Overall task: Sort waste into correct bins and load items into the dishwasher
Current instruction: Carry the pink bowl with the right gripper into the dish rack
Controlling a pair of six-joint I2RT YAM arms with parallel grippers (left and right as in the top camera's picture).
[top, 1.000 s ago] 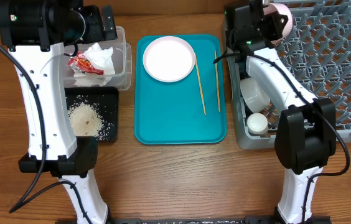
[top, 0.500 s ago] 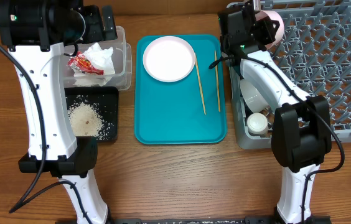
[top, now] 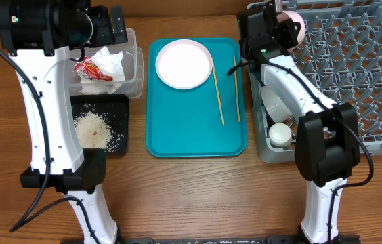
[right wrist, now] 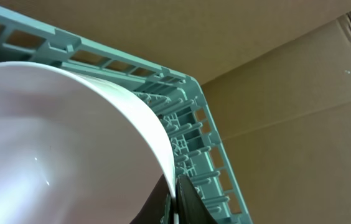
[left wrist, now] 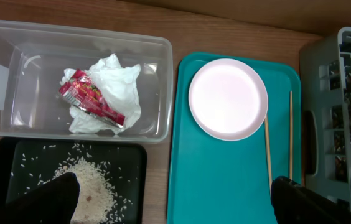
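My right jaws are clamped on the rim of the white bowl [right wrist: 57, 143], which hangs tilted just beyond them over the far corner of the dish rack [right wrist: 188, 124]. I'd lower it slowly, keep it on edge so it seats between the pegs, and let go only once it rests. My left jaws stand wide and empty, with the clear tub beneath them and the black tray [left wrist: 14, 155] and its rice [left wrist: 91, 180] nearer me. Compared with a second ago, the bowl has swung slightly toward the teal tray [top: 198, 135]. The plate [top: 184, 64] and chopsticks [top: 217, 91] lie unchanged.

Teal tray [top: 191, 132]: lower half bare, open from above. Plate [top: 184, 64] and chopsticks [top: 217, 91] fill its upper part. Dish rack [top: 360, 68] crowds its right edge; tub [top: 135, 74] its left.
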